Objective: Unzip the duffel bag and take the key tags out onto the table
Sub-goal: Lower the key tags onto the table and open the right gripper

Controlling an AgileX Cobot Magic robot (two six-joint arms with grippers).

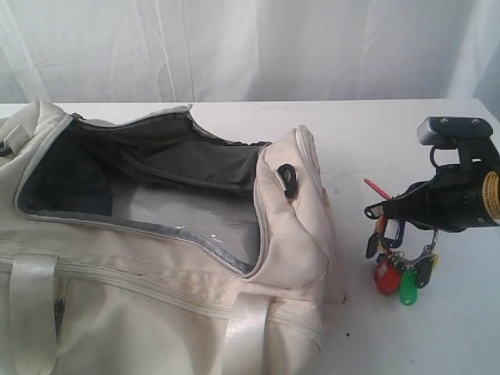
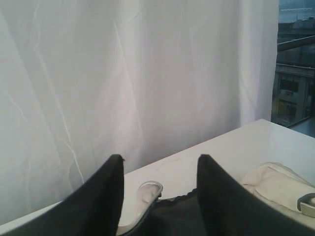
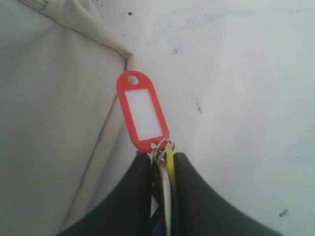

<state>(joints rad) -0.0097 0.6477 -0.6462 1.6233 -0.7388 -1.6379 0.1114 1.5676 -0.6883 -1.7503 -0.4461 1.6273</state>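
The duffel bag is lying nearest, its zip open and grey lining showing. The key tags are out, hanging just beside its end over the table, with their long axis running downward. One red tag is pointing out past the fingertips. The right gripper is pinching their rings, so release is outstanding. The left gripper is standing open and empty.

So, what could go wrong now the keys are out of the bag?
The right arm's jaws pinch the key tags only at the top, so the dangling bunch might slip or swing. It also hangs near the duffel bag; released here, a tag could land on fabric, not the table.
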